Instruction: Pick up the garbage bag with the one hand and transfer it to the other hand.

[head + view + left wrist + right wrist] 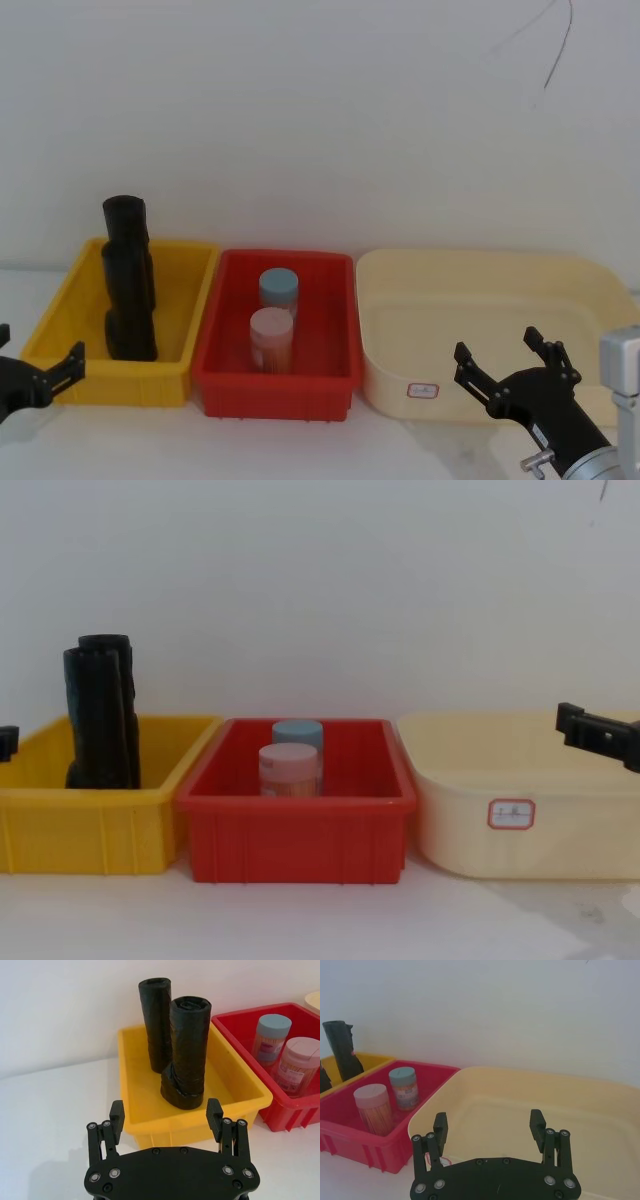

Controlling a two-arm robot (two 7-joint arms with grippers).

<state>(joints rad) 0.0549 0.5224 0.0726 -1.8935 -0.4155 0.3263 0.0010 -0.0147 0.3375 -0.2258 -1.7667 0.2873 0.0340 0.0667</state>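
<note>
Two black rolled garbage bags stand upright in the yellow bin point(110, 385), a nearer roll point(130, 300) point(187, 1050) and a farther roll point(125, 215) point(156, 1020) leaning against each other; which one the task means I cannot tell. My left gripper point(38, 345) point(165, 1110) hovers open and empty just in front of the bin's near left corner, short of the rolls. At the lower right, my right gripper point(497, 345) point(488, 1119) is open and empty at the near edge of the cream tub point(500, 258).
A red bin point(275, 385) between the yellow bin and the tub holds a blue-lidded jar point(278, 290) and a pink-lidded jar point(270, 340). A white wall stands close behind all three containers. White tabletop runs along the front.
</note>
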